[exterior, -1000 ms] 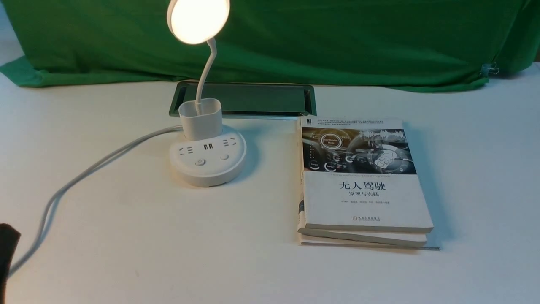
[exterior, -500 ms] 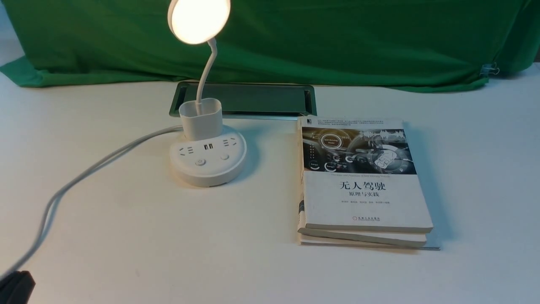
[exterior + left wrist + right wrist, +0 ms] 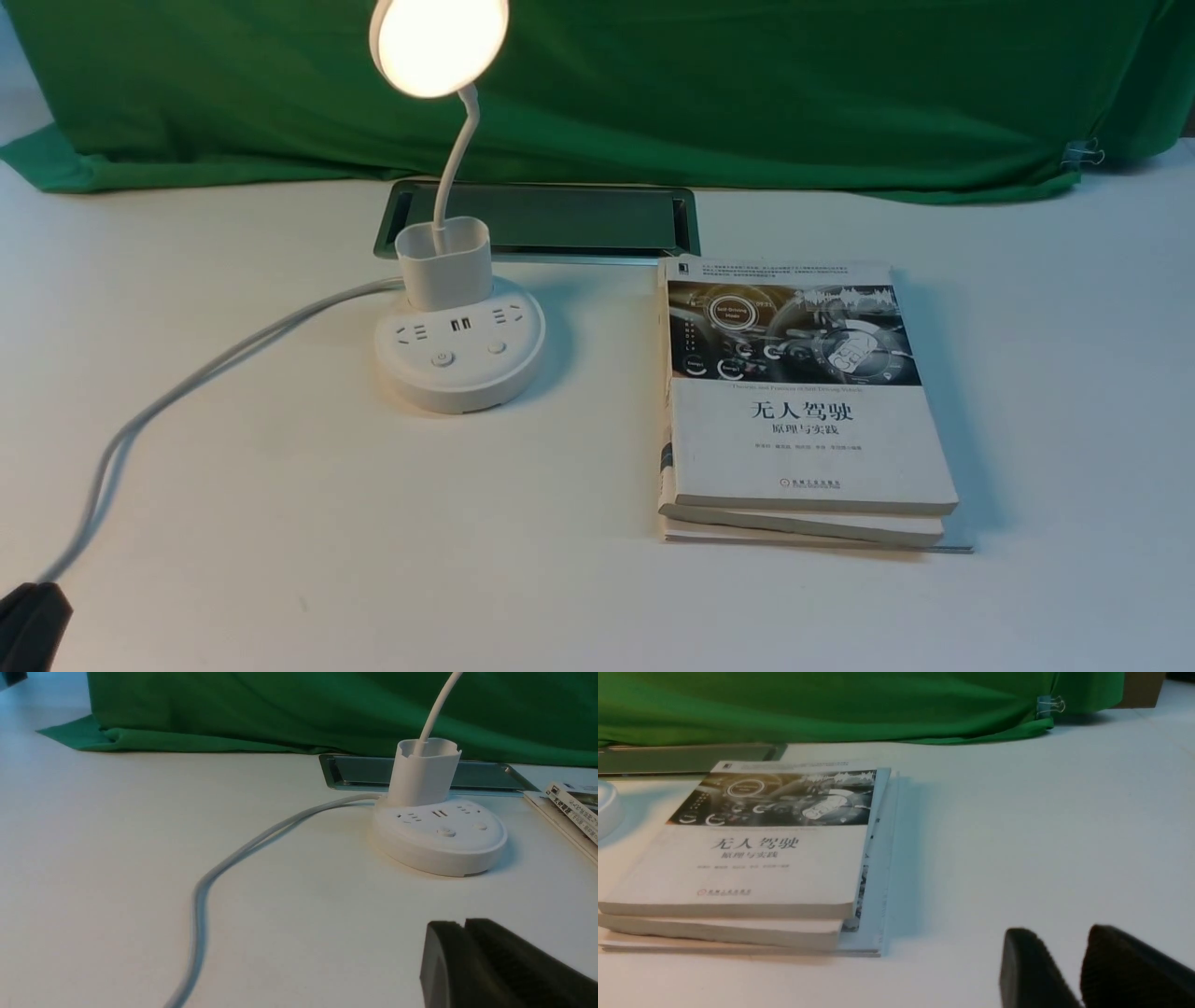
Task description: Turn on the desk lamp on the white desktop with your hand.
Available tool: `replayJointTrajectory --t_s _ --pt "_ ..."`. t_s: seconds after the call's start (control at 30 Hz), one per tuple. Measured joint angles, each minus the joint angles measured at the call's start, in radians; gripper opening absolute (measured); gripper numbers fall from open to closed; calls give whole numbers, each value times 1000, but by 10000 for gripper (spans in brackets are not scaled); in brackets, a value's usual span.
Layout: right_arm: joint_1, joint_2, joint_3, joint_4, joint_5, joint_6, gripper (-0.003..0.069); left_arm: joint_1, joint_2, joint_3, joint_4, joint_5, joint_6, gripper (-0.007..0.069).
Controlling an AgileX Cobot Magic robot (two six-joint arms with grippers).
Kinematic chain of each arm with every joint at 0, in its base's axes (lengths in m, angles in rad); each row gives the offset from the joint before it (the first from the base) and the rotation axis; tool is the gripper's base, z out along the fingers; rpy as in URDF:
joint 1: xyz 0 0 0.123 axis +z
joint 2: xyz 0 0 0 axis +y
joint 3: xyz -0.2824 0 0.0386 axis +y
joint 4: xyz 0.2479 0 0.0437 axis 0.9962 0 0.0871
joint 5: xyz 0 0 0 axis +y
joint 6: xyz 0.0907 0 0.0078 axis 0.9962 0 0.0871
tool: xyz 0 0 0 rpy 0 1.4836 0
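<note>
The desk lamp (image 3: 459,355) stands on the white desktop (image 3: 373,560), left of centre, and its round head (image 3: 439,42) glows warm white. Two buttons (image 3: 442,358) sit on the front of its round base, and its white cord (image 3: 187,392) trails to the near left. My left gripper (image 3: 28,621) shows only as a black tip at the front view's lower left corner, far from the lamp. In the left wrist view that gripper (image 3: 465,924) has its fingers pressed together and holds nothing. My right gripper (image 3: 1057,935) hovers over bare desktop, fingers slightly apart and empty.
A stack of books (image 3: 803,411) lies right of the lamp. A metal-framed cable slot (image 3: 560,219) is set into the desktop behind the lamp. Green cloth (image 3: 747,84) covers the back, held by a clip (image 3: 1083,152) at the right.
My left gripper has sunk lower into the near left corner of the front view. The lamp glows in all frames and nothing else has moved.
</note>
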Motion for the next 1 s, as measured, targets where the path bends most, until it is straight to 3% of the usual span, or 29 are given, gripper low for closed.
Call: replayJointTrajectory --t_s 1.0 --pt "0 0 0 0 0 0 241 0 0 0 0 0 1 84"
